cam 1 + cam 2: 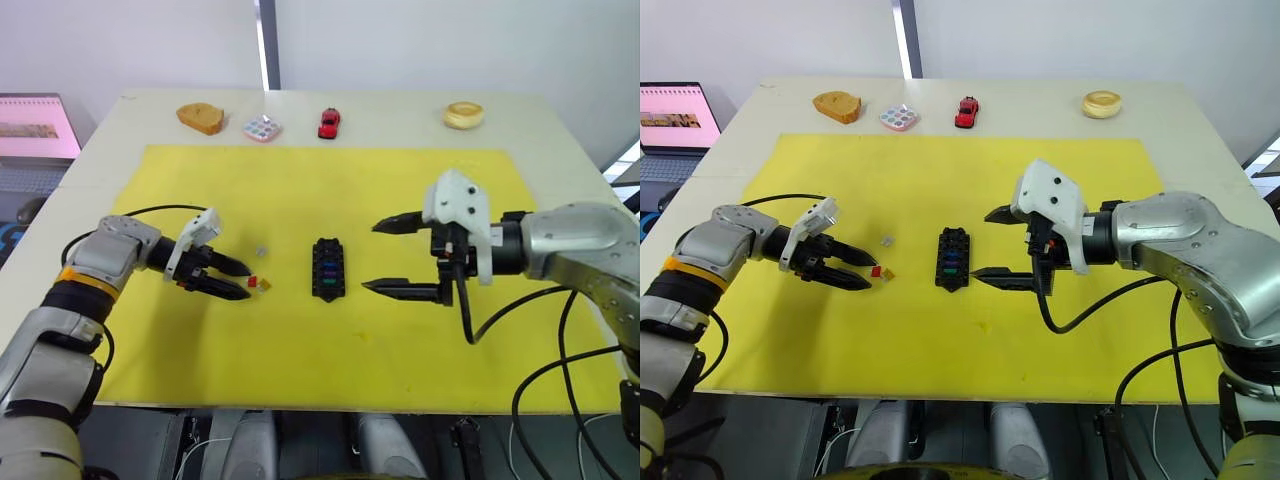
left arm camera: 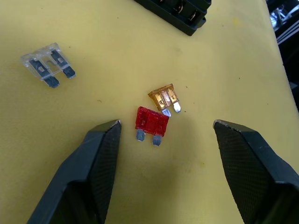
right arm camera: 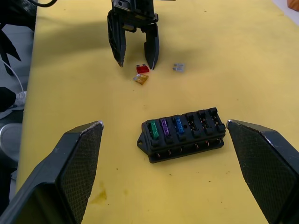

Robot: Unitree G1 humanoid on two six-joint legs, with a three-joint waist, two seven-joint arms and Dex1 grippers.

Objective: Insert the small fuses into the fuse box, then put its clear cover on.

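Left wrist view: left gripper (image 2: 166, 128) fingers apart over the red fuse (image 2: 152, 121); tiny, light, stiff — pinch its plastic body. Right gripper (image 3: 163, 126) wide open near the box (image 3: 183, 134).

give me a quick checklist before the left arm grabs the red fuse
1. Left gripper open: ok, its fingers stand wide apart.
2. Red fuse between the fingers: ok, it lies flat on the yellow mat just ahead of the tips.
3. Red fuse free of others: not ok, the amber fuse lies right against it and might get caught too.
4. Grey fuse out of the way: ok, it lies well apart.
5. Empty slots in the fuse box: ok, three hold green, purple and blue fuses, three are bare.
6. Right gripper clear: ok, open, just right of the box, not touching.
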